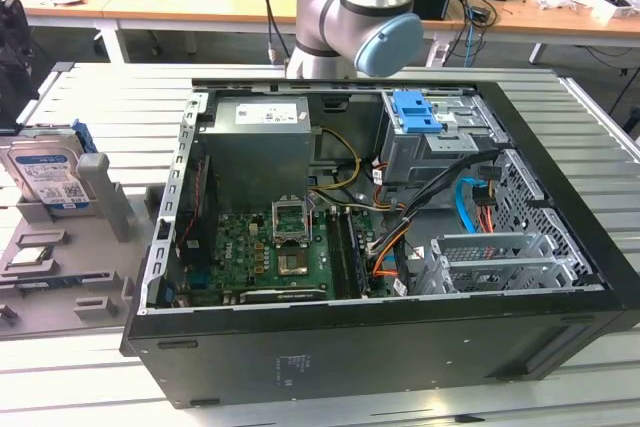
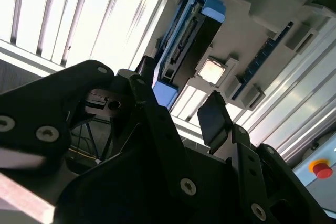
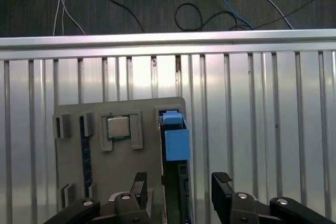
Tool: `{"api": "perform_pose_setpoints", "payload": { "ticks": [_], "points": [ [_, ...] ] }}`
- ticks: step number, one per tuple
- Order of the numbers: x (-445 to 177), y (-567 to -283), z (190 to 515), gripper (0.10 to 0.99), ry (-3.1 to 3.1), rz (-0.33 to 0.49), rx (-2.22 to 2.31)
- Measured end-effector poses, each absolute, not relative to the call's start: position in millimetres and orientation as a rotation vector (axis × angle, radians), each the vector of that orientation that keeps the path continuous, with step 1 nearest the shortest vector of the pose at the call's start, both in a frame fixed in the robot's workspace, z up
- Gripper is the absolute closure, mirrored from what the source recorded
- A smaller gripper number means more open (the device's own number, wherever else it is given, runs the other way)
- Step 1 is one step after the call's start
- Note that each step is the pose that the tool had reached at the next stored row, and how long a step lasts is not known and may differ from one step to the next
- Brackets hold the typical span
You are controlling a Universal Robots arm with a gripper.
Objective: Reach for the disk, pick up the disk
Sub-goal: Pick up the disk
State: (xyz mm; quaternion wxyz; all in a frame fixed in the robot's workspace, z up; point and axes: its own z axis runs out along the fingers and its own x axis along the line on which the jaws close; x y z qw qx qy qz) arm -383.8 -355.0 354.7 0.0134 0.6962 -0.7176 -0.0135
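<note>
Gripper [image 3: 180, 186] [image 2: 177, 92]: jaws wide, nothing held, hovers above disk [image 3: 176, 141], apart from it. Disk stands on edge in slot of grey tray [image 3: 121, 171], blue rail uppermost, roughly in line with gap between fingers [image 3: 139, 184] in both wrist views. Processor chip [image 3: 118, 127] sits in tray pocket beside disk. Exterior view: disk [image 1: 45, 172] upright at tray's far end, white-and-blue label with barcodes facing camera, print not readable. Tray lies on slatted table [image 1: 590, 127], to exterior view's left of open case [image 1: 400, 347].
</note>
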Motion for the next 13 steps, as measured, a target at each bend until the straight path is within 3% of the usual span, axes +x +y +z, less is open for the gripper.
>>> {"api": "perform_pose_setpoints", "payload": {
  "ticks": [13],
  "points": [
    [-393.3,-352.6,342.8,0.482,-2.209,-0.042,2.195]
  ]
}}
